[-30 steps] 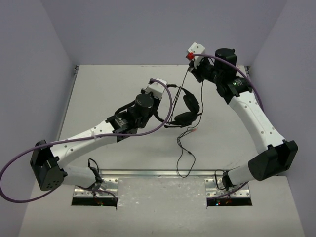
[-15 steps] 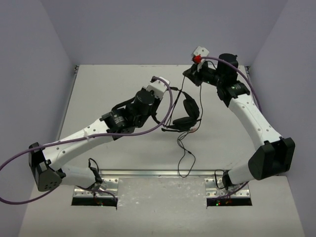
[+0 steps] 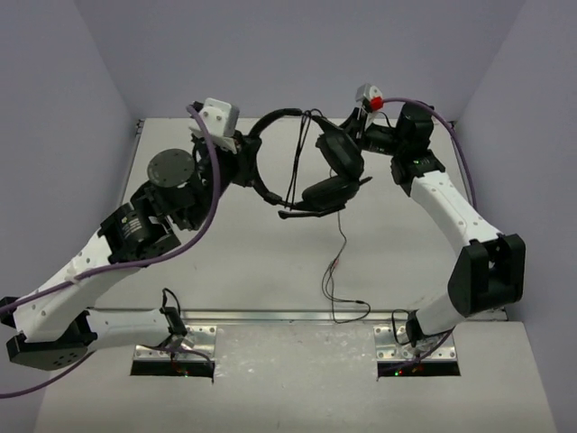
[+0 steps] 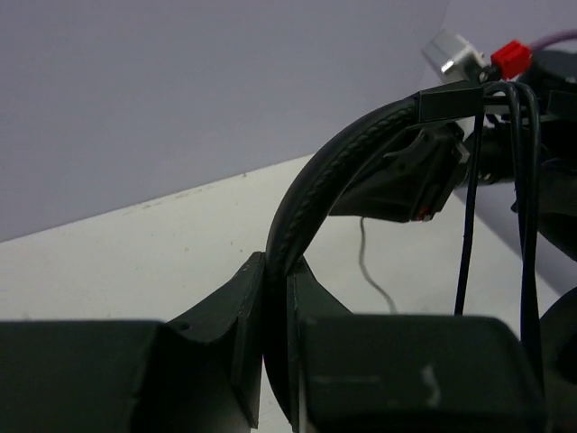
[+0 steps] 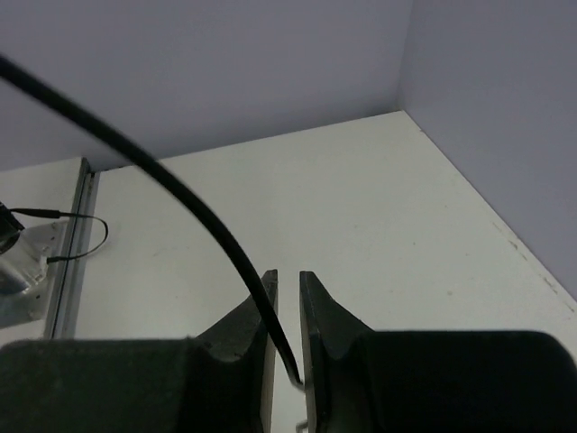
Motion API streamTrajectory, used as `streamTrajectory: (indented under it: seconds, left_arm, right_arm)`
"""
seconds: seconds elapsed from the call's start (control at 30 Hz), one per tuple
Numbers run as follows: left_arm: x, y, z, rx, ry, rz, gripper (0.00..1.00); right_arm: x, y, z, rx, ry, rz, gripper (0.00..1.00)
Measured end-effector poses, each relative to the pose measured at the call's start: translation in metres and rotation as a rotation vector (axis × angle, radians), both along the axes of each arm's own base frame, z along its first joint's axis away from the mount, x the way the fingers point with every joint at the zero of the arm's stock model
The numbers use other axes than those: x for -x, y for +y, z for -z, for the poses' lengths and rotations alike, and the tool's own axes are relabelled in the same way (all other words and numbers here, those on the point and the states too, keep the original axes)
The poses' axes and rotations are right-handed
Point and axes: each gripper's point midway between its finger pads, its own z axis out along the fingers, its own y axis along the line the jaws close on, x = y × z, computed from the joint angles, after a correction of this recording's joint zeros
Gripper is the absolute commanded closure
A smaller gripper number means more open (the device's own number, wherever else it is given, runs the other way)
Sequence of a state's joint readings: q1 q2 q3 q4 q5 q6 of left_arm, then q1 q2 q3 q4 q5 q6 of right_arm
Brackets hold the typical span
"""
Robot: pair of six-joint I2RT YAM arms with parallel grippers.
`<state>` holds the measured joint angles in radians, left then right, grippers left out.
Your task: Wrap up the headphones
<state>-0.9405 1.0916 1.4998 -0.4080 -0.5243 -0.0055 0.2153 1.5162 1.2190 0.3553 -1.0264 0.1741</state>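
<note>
The black headphones hang in the air between both arms. My left gripper (image 3: pixel 245 162) is shut on the thin headband (image 3: pixel 275 115); in the left wrist view the headband (image 4: pixel 329 171) rises from between my fingers (image 4: pixel 243 316). The two earcups (image 3: pixel 334 167) and the boom mic (image 3: pixel 297 214) hang right of it, and one earcup shows in the left wrist view (image 4: pixel 406 176). Cable strands cross the headband (image 3: pixel 297 167), and the rest of the cable (image 3: pixel 338 266) trails to the table. My right gripper (image 3: pixel 353 124) is shut on the cable (image 5: pixel 180 194), which runs between its fingertips (image 5: pixel 288 284).
Thick purple robot cables (image 3: pixel 212 207) loop round both arms. Two metal mounting plates (image 3: pixel 176 347) lie at the near table edge. Walls close in the table at the left, back and right. A metal rail (image 5: pixel 72 244) with a thin wire shows in the right wrist view.
My left arm has lifted the headphones higher and to the far left. The right gripper has stayed at the back right with the cable. The cable's loose tail is pulled straighter.
</note>
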Motion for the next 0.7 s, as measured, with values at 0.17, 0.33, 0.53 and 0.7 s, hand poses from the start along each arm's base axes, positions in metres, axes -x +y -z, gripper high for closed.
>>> streamTrajectory:
  seconds: [0.17, 0.33, 0.53, 0.7]
  left_arm:
    - [0.014, 0.033, -0.032, 0.093, -0.05, -0.059, 1.0]
    - [0.02, 0.041, -0.051, 0.186, -0.032, -0.07, 1.0]
    - [0.009, 0.025, -0.085, 0.32, 0.01, -0.092, 1.0]
    - [-0.009, 0.037, -0.101, 0.37, 0.015, -0.253, 1.0]
  right_arm:
    - [-0.009, 0.002, 0.011, 0.007, 0.058, -0.001, 0.89]
    - [0.01, 0.031, 0.02, -0.015, 0.081, -0.072, 0.8]
    - [0.027, 0.083, 0.04, -0.044, 0.132, -0.153, 0.79]
    - [0.029, 0.102, 0.082, -0.069, 0.233, -0.157, 0.79]
